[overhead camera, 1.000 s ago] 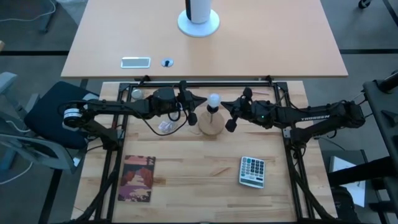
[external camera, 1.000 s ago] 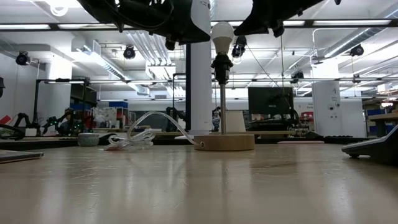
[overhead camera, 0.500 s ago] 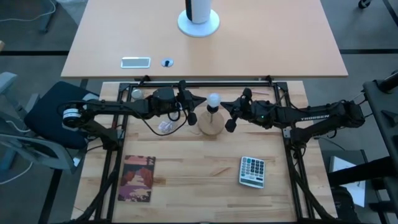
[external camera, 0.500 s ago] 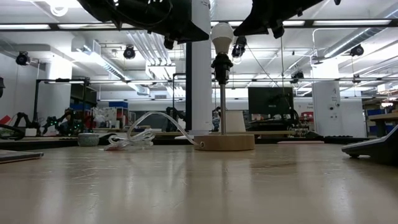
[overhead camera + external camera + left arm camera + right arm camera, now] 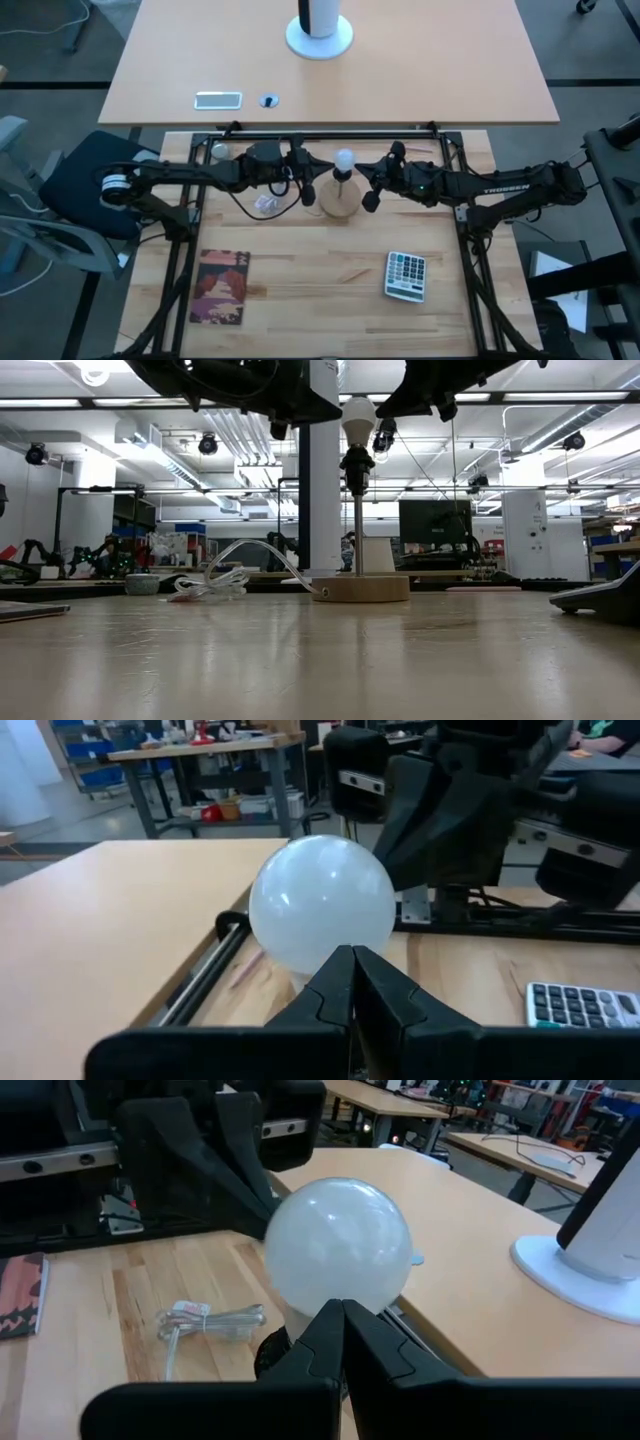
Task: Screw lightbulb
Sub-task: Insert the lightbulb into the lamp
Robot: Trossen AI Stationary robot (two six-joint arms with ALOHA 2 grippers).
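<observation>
Nothing has moved: we see both closed, empty grippers, left gripper (image 5: 312, 182) and right gripper (image 5: 369, 186), flanking the seated lightbulb (image 5: 344, 159), apparently screwed in.

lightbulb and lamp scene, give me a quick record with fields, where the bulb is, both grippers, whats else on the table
lightbulb: seated atop the lamp's upright stem, frosted white
lamp: round wooden base, clear cord trailing off on the left arm's side
left gripper: shut, empty, close beside the bulb
right gripper: shut, empty, close on the bulb's other side
calculator: on the table's near right
booklet: on the table's near left
</observation>
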